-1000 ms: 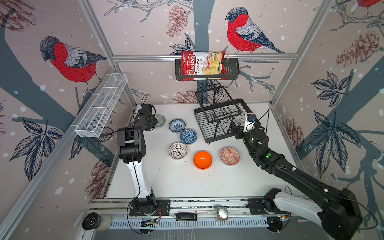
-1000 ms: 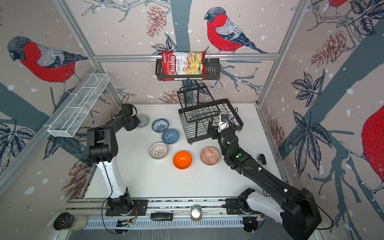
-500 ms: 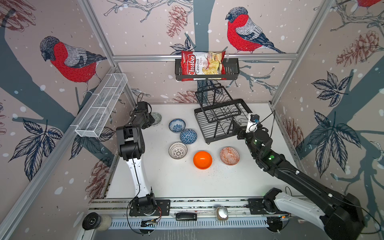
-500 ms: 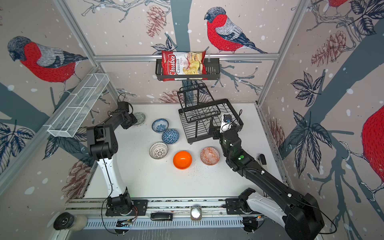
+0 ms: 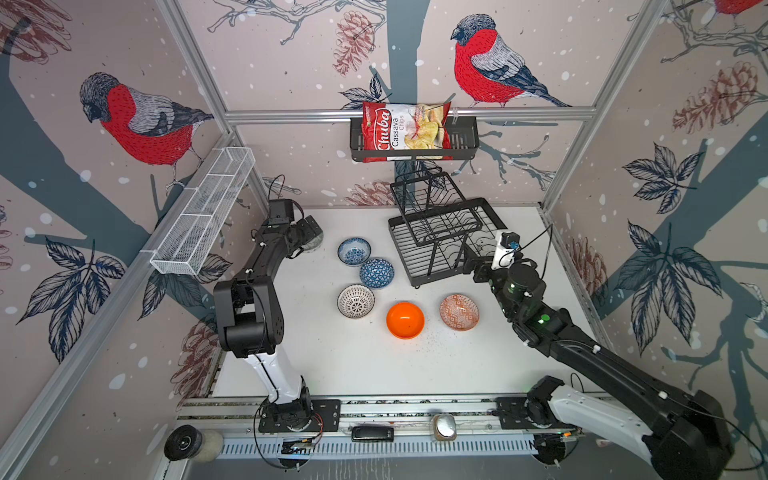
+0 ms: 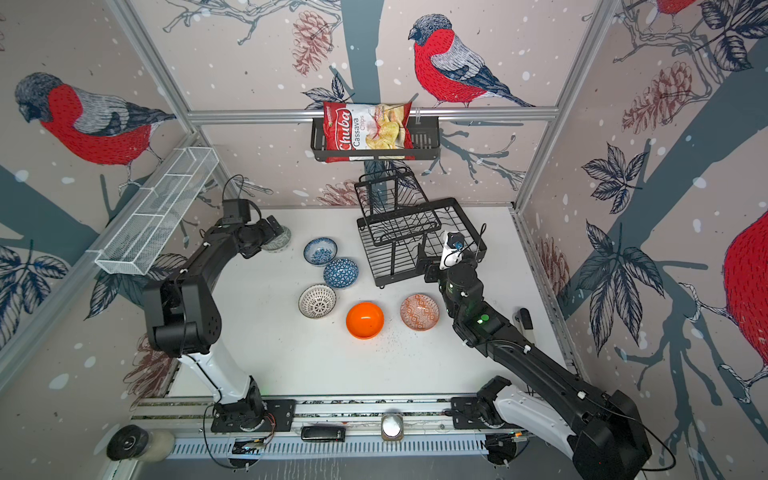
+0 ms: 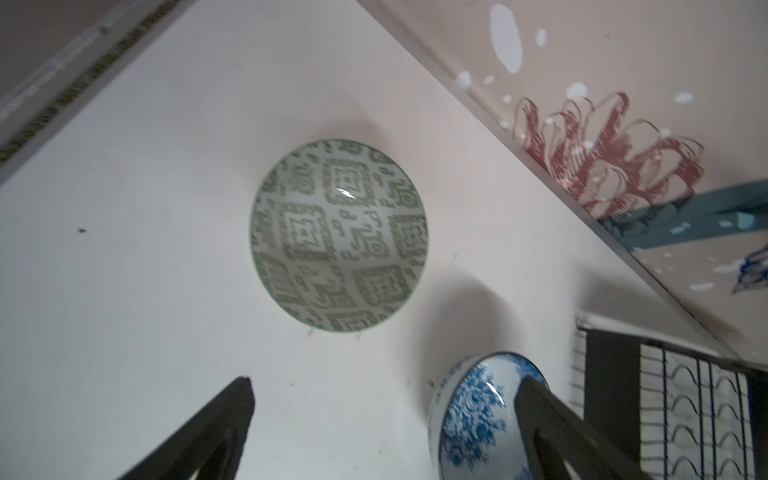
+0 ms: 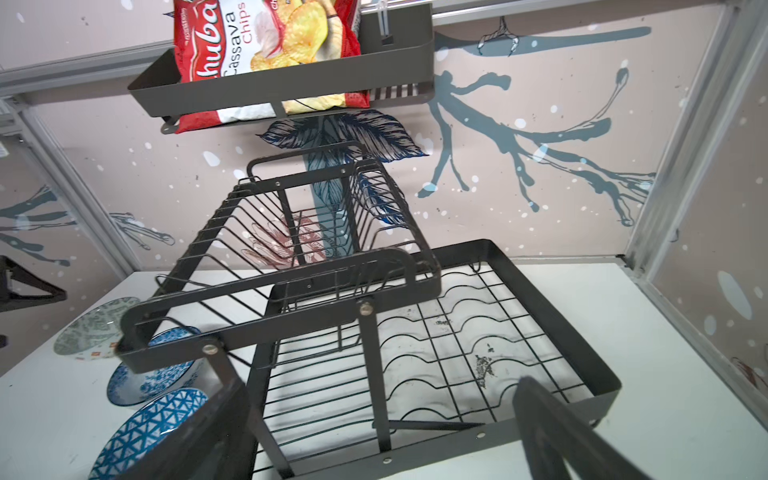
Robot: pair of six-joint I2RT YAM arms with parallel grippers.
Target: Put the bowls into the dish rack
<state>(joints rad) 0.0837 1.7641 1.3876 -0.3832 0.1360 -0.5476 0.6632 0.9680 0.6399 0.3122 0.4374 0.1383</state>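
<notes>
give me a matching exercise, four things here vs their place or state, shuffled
1. grey-green bowl
2. plain orange bowl
3. chips bag
4. dish rack

A. holds no bowls
B. in the black wall basket
C. just ahead of the open left end effector
D. between the black-lined bowl and the orange-red patterned bowl

Pairs: 1-C, 2-D, 3-B, 4-A

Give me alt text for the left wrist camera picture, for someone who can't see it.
A grey-green patterned bowl sits upright on the white table, ahead of the left claw, whose two black fingers stand wide open and hold nothing. A blue-and-white floral bowl lies partly behind one finger, with a corner of the black dish rack beyond it.
</notes>
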